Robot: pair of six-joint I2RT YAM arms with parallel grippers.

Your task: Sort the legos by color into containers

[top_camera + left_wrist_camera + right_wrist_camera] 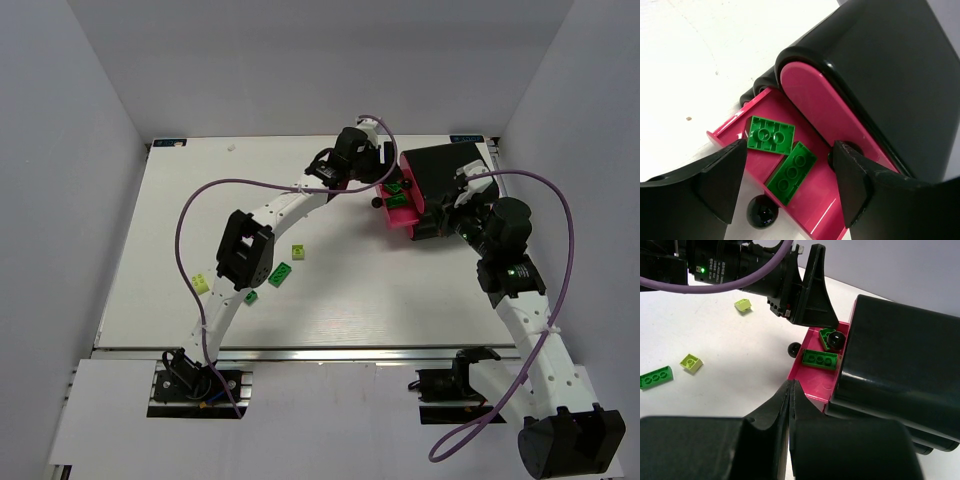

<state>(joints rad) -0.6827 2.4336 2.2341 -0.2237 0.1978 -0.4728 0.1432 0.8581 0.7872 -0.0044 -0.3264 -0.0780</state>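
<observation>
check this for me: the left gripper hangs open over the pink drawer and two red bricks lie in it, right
Not quite: the two bricks in the pink drawer are green, not red, as the left wrist view shows. The left gripper does hang open over it.

Drawer housing (880, 65): black plastic, high gloss, smooth. Magenta drawer (812, 207): glossy plastic. Knob (760, 213): black, shiny. Green bricks (771, 134): hard plastic, slight sheen, studded. Left gripper (790, 172) fingers (722, 182): matt black plastic, faintly grainy. Table (350, 290): white, matt, smooth. Cable (725, 286): purple, smooth sheath. Front rail (330, 352): bare metal.
</observation>
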